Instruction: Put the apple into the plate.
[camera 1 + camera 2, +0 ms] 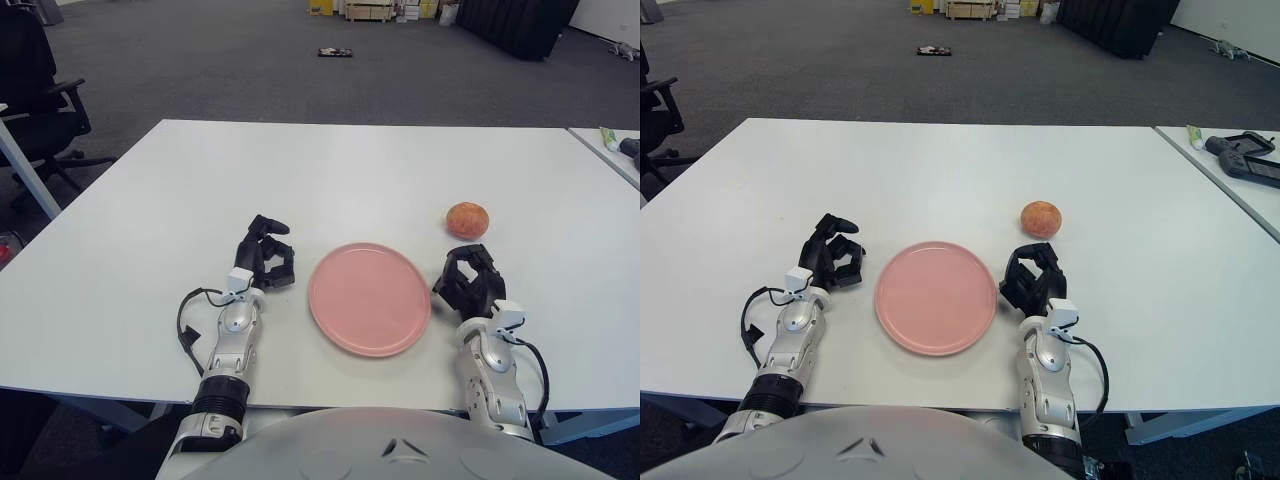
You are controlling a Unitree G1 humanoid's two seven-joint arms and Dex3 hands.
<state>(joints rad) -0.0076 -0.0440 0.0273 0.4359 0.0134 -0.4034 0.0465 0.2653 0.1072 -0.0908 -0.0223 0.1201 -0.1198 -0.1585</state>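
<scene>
Nearest the camera, two forearms reach forward over the near edge of one white table point(330, 170), each ending in a black three-finger hand. Between the hands lies one pink plate point(369, 298), flat and bare. One apple point(467, 220), reddish orange, sits on the tabletop beyond the plate's right side, apart from its rim.

Relative to the right hand point(468, 279), the apple lies just ahead of it, near the fingertips but not touching them; a strip of table shows between the two. That hand sits just beside the plate's right edge, its fingers point(1032, 271) loosely curled forward and downward, closing on nothing. Its silver forearm runs back toward the robot's body, a black cable looping at the wrist.

On the other side, the left hand point(264, 254) rests close to the plate's left rim, well apart from the apple. Its fingers point(268, 226) are half bent and relaxed, one raised a little above the others, gripping nothing. A black cable loops beside its forearm too.

One office chair point(35, 95) stands off the table's far left corner, and a second table point(1230, 170) adjoins on the right, carrying a few small items.
</scene>
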